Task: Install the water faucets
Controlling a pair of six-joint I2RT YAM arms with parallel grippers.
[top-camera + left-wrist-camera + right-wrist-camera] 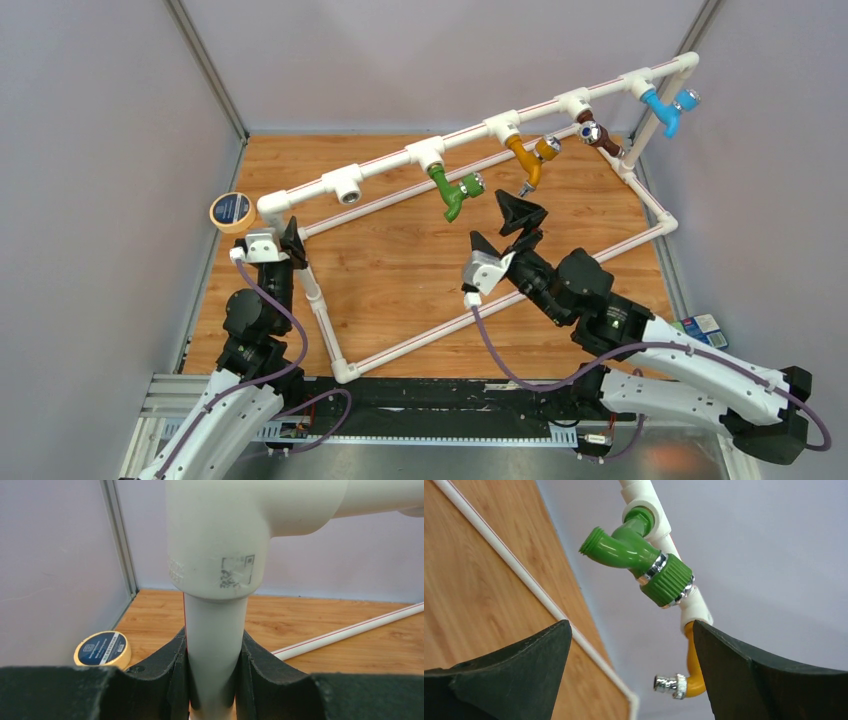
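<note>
While the wooden table [400, 270] carries the white pipe frame [470, 135], the left pincer [275, 240] is clamped tight around an upright post of that frame at its left corner. The right pincer [499, 228] gapes wide and empty just below the green faucet [450, 190], not touching it. That faucet hangs from the raised rail, with the orange faucet [530, 155], brown faucet [598, 135] and blue faucet [665, 108] to its right. A tape roll [232, 211] lies near the left corner.

The green faucet [452, 192], orange faucet [528, 155], brown faucet [602, 137] and blue faucet [663, 108] are seen; the white pipes [465, 137] are lined in red.
</note>
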